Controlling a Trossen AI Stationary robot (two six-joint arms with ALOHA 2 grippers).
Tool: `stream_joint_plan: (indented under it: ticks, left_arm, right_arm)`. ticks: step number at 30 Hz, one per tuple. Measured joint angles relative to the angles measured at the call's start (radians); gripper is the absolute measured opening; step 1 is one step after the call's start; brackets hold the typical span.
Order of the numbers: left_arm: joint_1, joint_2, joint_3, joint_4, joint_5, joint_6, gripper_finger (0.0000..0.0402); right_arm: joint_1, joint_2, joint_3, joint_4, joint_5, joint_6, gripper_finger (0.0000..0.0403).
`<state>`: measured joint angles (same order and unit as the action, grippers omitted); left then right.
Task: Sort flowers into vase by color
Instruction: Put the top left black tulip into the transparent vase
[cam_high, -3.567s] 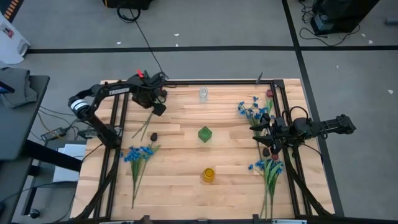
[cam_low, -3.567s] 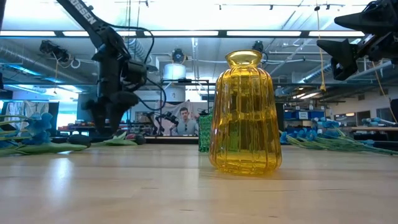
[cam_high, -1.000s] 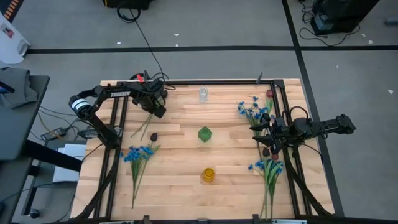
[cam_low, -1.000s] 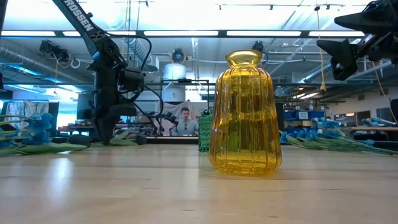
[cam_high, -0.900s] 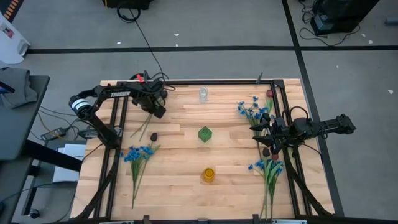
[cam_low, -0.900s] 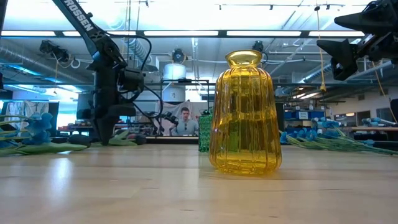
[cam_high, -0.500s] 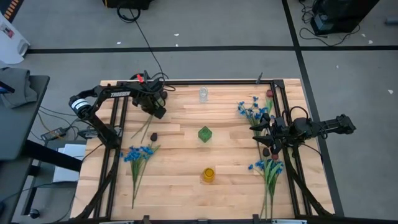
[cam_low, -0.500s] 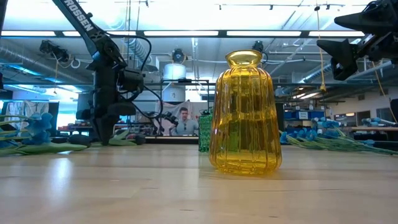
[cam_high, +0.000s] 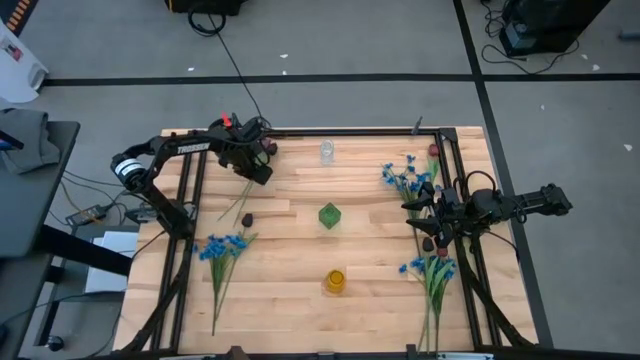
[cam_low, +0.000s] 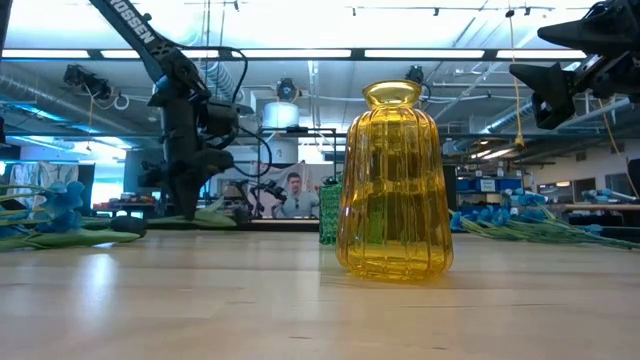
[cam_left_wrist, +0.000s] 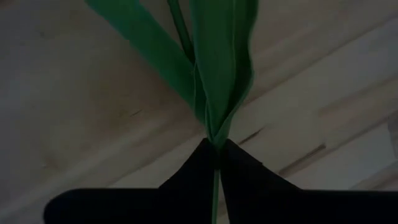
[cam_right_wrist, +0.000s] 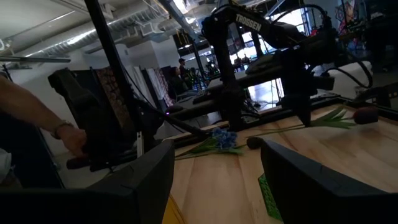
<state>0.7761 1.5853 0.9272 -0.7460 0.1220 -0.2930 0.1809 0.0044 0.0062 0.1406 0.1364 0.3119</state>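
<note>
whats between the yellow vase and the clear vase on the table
The green vase stands between them: in the high view the clear vase sits at the far edge, the yellow vase nearer, and only bare wood fills the rest of that line.

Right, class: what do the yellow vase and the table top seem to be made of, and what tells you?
Yellow vase: probably glass, possibly clear plastic; it is see-through, ribbed and glossy with bright highlights. Table top: wood, pale planks with visible grain and seams, smooth with a soft sheen.
</note>
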Motion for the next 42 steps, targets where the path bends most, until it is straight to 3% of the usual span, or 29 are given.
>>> stream_joint_plan:
  ticks: [14, 21, 29, 42]
  left_arm:
    - [0.000, 0.000, 0.002, -0.009, -0.016, 0.026, 0.0043]
    - [0.000, 0.000, 0.002, -0.014, -0.011, 0.027, 0.0017]
    - [0.000, 0.000, 0.002, -0.016, 0.084, 0.027, 0.0009]
    - [0.000, -0.005, 0.002, 0.096, 0.366, 0.045, 0.0009]
  right_arm:
    - [0.000, 0.000, 0.000, 0.000, 0.000, 0.000, 0.0249]
    - [0.000, 0.000, 0.000, 0.000, 0.000, 0.000, 0.0249]
    - [0.000, 0.000, 0.000, 0.000, 0.000, 0.000, 0.0249]
    - [0.000, 0.000, 0.000, 0.000, 0.000, 0.000, 0.0249]
